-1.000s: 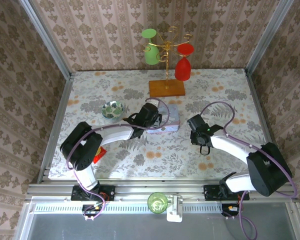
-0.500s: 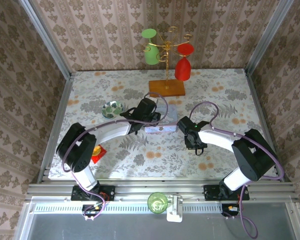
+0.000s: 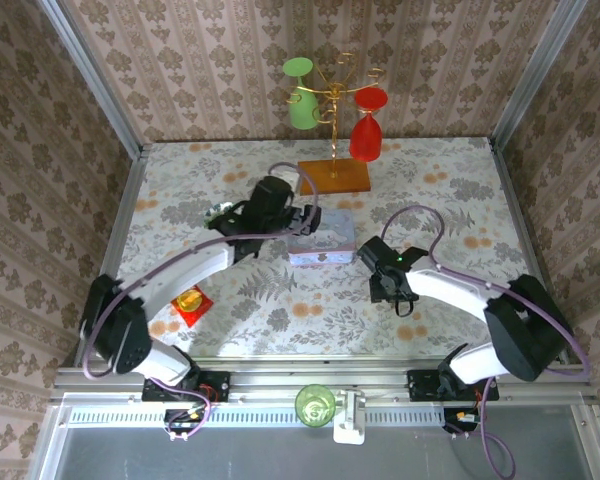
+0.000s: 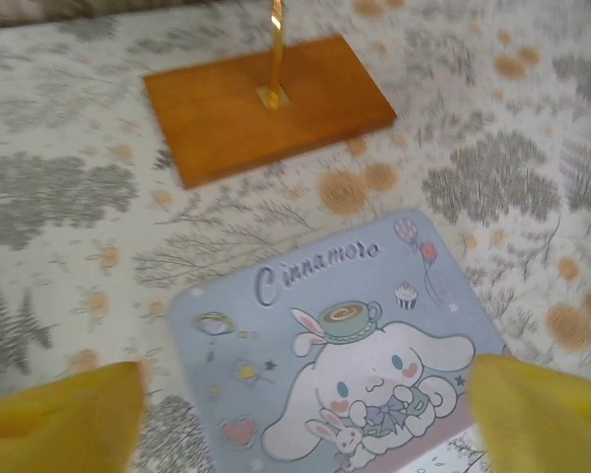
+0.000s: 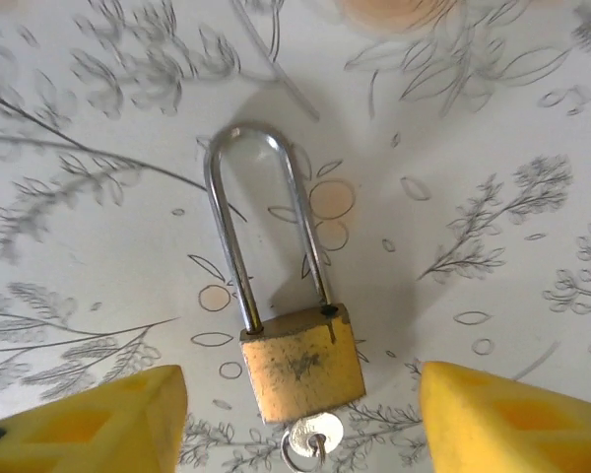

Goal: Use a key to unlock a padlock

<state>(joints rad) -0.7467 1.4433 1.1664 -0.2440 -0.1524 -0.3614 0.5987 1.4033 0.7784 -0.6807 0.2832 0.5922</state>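
Padlock [image 5: 303, 374] lay flat on the cloth [image 5: 492, 148] btw the spread fingers of the right gripper [image 5: 302, 394], untouched, w/ the key [image 5: 310, 440] stuck in its bottom. One leg of the shackle [image 5: 227, 236] looked maybe popped, tbh couldn't tell. Left gripper [image 4: 307, 379] hung wide apart and empty over the blue tin [image 4: 276, 325]. Prob nearly done imo.

One padlock [image 5: 301, 371], one key [image 5: 311, 439], one tin box [image 4: 276, 335], two green glasses [image 3: 302, 106], one red glass [image 3: 367, 135].

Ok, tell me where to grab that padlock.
Grip the padlock by its brass body, across the two narrow sides, coming straight down from above. It lies flat; the shackle leaves one end and the key the other, so only the two sides between are free.
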